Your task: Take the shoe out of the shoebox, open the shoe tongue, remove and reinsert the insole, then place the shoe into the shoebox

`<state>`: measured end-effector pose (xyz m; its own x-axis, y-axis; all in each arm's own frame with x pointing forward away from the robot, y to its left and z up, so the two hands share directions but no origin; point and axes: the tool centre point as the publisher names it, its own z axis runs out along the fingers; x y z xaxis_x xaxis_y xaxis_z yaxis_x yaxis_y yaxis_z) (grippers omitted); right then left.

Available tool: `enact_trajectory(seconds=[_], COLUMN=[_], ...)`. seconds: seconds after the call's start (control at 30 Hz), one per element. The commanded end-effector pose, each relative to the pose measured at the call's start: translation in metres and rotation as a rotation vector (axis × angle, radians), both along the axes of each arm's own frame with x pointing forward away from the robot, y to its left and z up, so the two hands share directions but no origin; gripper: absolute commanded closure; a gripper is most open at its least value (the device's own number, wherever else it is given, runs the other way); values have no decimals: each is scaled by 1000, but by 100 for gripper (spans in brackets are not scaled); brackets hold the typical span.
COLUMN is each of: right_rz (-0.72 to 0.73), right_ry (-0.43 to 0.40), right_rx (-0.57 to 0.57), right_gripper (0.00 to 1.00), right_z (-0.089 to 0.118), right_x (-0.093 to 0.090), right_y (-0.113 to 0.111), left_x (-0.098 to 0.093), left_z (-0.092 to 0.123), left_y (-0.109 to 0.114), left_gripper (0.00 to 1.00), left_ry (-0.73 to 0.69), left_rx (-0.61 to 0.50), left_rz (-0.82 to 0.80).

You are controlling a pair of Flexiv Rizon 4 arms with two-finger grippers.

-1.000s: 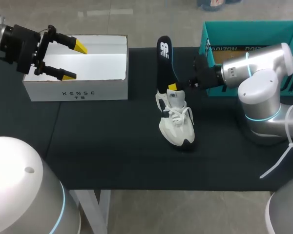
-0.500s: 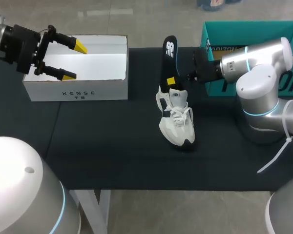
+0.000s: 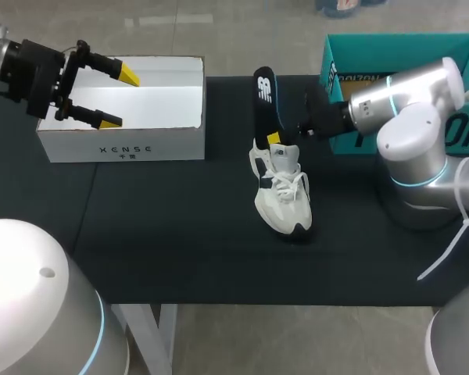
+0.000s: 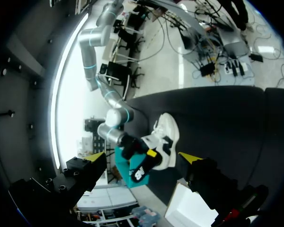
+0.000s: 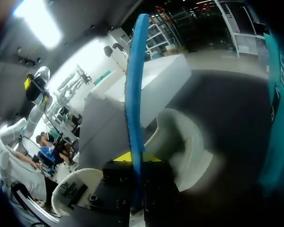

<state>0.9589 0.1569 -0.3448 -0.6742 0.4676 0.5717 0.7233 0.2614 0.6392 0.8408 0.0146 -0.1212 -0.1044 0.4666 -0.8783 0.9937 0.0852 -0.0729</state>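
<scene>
The shoe (image 3: 282, 195) stands on its sole in the middle of the dark desk (image 3: 172, 234), toe toward the near edge and heel toward the far edge. It is white with dark patches at the sole, and its white laces lie loose over the tongue.

The black insole (image 3: 263, 103) stands almost upright above the heel opening, its top leaning slightly to the left. Its lower end meets the collar of the shoe; whether it goes inside cannot be told. From the right wrist view the insole shows edge-on as a thin blue strip running up from between the fingers, with the shoe just beyond it.

The right tool (image 3: 275, 139) is closed on the insole near its lower end, one yellow tip showing against the black surface. The right arm (image 3: 406, 105) comes in from the right side, in front of a teal box (image 3: 375, 51) that sits at the far right of the desk.

The white shoebox (image 3: 125, 144) sits open at the far left of the desk, well apart from the shoe. The left tool (image 3: 116, 97) hangs over the left part of the box with its fingers spread wide and nothing between them. Through the left wrist view the shoe and the held insole show far ahead of it.
</scene>
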Motion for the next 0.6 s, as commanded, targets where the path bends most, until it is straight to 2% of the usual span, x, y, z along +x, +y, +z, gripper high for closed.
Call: enact_trajectory(seconds=[0.03, 0.13, 0.17, 0.2, 0.27, 0.33, 0.43, 0.5, 0.57, 0.6], right_rz=[8, 0, -3, -3, 0, 1, -1, -5, -14, -18], right_ry=[20, 26, 23, 17, 3, -15, -31, -37, -39, -37], right_rx=[-19, -20, -20, -20, -24, -25, -28, -30, -30, -28], right_gripper=[100, 98, 71, 61, 56, 57, 65, 76, 100, 100], right_z=[-4, -5, -2, 0, 5, 9, 14, 16, 16, 16], right_x=[-6, -5, -3, 1, 8, 17, 27, 31, 31, 31], right_y=[1, -1, -2, -3, -3, -4, -4, -5, -5, -5], left_x=[0, 0, 0, 0, 0, 0, 0, 0, 0, 0], left_z=[1, 1, 1, 1, 1, 1, 1, 1, 1, 1], left_y=[0, 0, 0, 0, 0, 0, 0, 0, 0, 0], left_gripper=[0, 0, 0, 0, 0, 0, 0, 0, 0, 0], left_ry=[0, 0, 0, 0, 0, 0, 0, 0, 0, 0], left_rx=[3, 3, 3, 3, 3, 3, 3, 3, 3, 3], left_rz=[-1, -1, -1, -1, -1, -1, -1, -1, -1, -1])
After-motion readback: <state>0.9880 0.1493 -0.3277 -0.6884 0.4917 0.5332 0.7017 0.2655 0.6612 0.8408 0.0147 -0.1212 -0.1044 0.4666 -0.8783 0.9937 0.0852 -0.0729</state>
